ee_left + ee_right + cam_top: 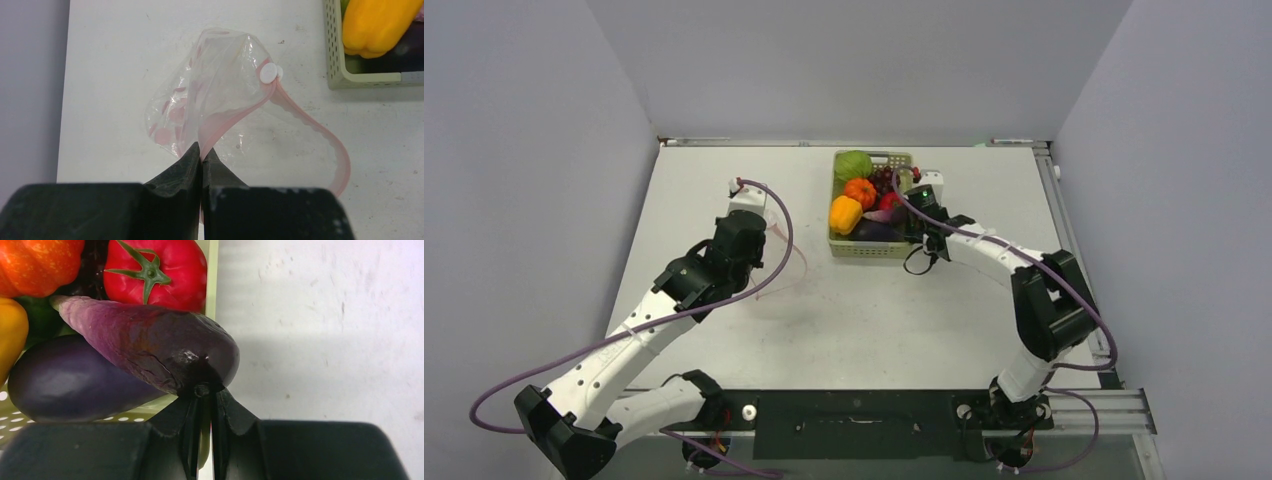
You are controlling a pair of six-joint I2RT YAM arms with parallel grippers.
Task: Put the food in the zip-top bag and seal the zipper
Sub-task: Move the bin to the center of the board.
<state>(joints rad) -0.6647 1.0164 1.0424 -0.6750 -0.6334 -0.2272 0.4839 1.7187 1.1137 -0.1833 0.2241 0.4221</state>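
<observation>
The big white table (874, 320) holds a pale green plastic basket with slats (869, 250) at the far side. The toy food is in it. To its left, out on the table, is the crinkly clear bag with pink dots (215, 85). It looks thin, floppy and slippery. The pink strip along its mouth (310, 125) looks a bit stiffer, so that is the best place to hold. The left gripper (201, 155) is squeezed tight on the bag's edge.

In the basket lie a shiny dark eggplant (65, 380), a red tomato (165, 270) and a long reddish-purple toy vegetable (150, 345). The right gripper (205, 400) is clenched on that vegetable's round end. The vegetable looks hard, smooth and light, so it could slip. A small white round button (268, 73) sits on the strip. I see no words anywhere.
</observation>
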